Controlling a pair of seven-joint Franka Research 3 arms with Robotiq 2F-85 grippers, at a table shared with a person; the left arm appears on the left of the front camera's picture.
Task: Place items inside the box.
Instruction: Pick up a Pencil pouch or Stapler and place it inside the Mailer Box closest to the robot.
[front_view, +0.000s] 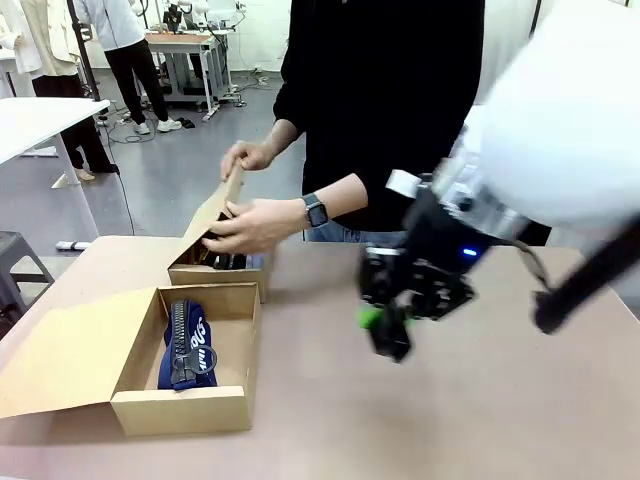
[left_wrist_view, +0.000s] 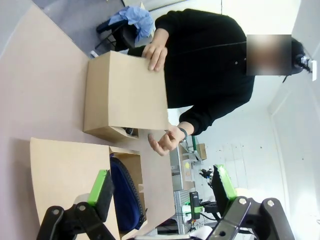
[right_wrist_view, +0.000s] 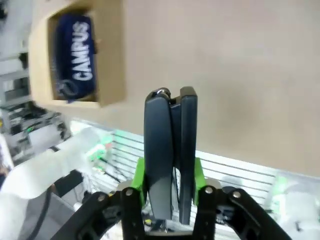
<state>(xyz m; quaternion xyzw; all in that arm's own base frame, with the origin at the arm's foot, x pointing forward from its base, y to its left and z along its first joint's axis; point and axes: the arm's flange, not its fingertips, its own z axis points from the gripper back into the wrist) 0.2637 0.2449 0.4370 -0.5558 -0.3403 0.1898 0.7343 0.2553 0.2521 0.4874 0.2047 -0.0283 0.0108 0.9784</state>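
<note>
My right gripper hangs over the table's middle right, shut on a black stapler that stands up between its green pads. In the near open box lies a navy zip pouch printed "CAMPUS". The person's hand reaches into the far box, where dark items lie, while the other hand holds its flap up. High above the boxes, my left gripper is open and holds nothing; below it are the pouch and the far box's raised flap.
The near box's lid lies folded out flat to the left. Bare tabletop stretches to the right of the boxes and under my right gripper. A white table stands beyond at the far left.
</note>
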